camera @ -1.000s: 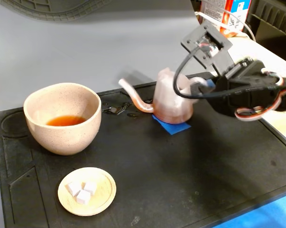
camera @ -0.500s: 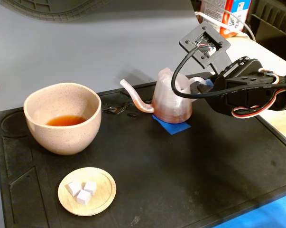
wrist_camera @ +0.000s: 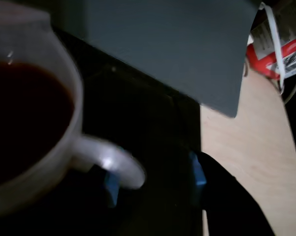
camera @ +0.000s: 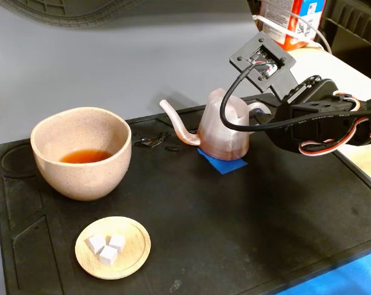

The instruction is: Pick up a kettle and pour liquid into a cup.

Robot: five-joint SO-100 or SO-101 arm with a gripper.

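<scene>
While jaws (wrist_camera: 152, 182) sit apart astride the kettle (camera: 224, 126) handle (wrist_camera: 111, 162), back away, leaving the kettle set down.

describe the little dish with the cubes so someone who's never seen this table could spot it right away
In the fixed view, start at the black rubber mat covering the table and find the large beige speckled ceramic cup on its left. Just in front of it lies a small flat round wooden dish. It alone is shallow and holds three white cubes, not liquid.
</scene>
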